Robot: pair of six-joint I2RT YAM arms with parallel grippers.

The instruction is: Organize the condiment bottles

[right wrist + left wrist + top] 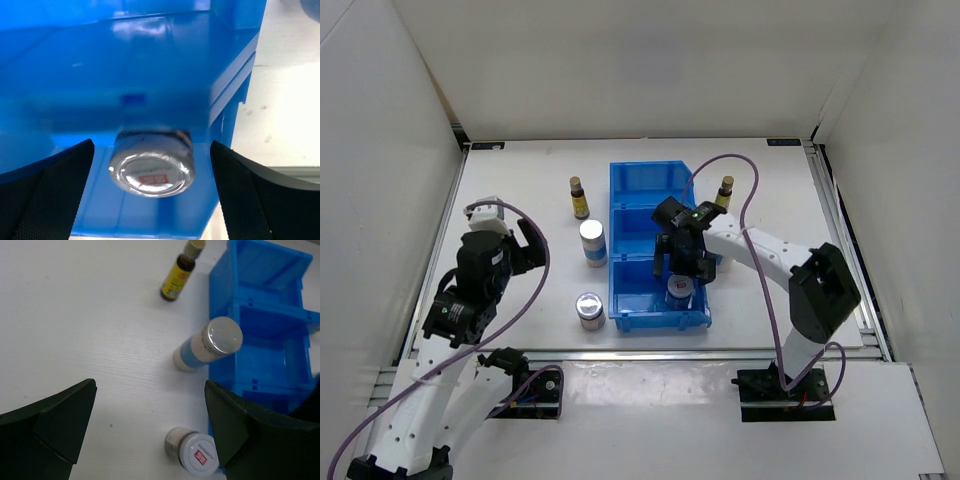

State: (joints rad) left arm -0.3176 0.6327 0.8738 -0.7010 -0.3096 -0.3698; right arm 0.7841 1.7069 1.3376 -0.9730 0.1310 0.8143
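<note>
Top external view gives us the blue three-compartment plastic bin [650,185] at mid-table. The right arm reaches from its base over the bin's near compartment with its wrist pitched downward. The left arm sits folded at the left side, its wrist aimed at the table beside the bin.

The left gripper [150,410] hangs with its jaws spread wide, holding nothing. The right gripper [682,268] is likewise spread. In the right wrist view its fingers stand clear on either side of the squat silver-lidded jar with a red mark [151,167], which stands upright in the near compartment.

Just left of the bin we see the white silver-lidded shaker [592,241], a second squat red-marked jar [589,308] and a slim amber bottle with a yellow label [579,197]. Another amber bottle [724,192] stands right of the bin.

We judge all of them light, rigid and probably glass, so breakable, with slick lids. We would pinch each across its body below the lid. The slim bottles look the easiest to tip.
</note>
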